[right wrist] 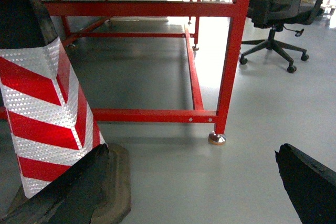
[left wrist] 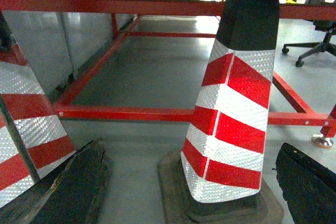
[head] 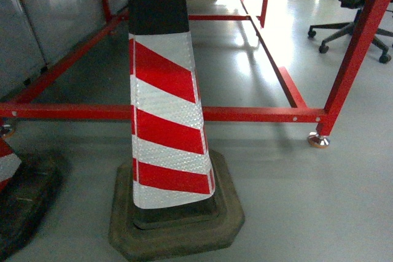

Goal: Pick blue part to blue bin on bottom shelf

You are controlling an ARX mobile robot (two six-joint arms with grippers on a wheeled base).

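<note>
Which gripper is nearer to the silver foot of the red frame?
Right. The silver foot lies straight ahead of the right gripper, between its open fingers. From the left gripper it sits far off to the right, beyond the striped cone.

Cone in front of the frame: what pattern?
Diagonal red and white reflective stripes on the cone, black top; clearest in the head view.

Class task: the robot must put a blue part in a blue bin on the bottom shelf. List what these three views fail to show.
- Blue part, blue bin, bottom shelf: in no view.
- Head view: the striped cone blocks the middle; no gripper visible.
- Second cone: cut off by the left wrist view's left edge.
- Wrist views: only dark fingers show at the bottom; gripper bodies cropped.
</note>
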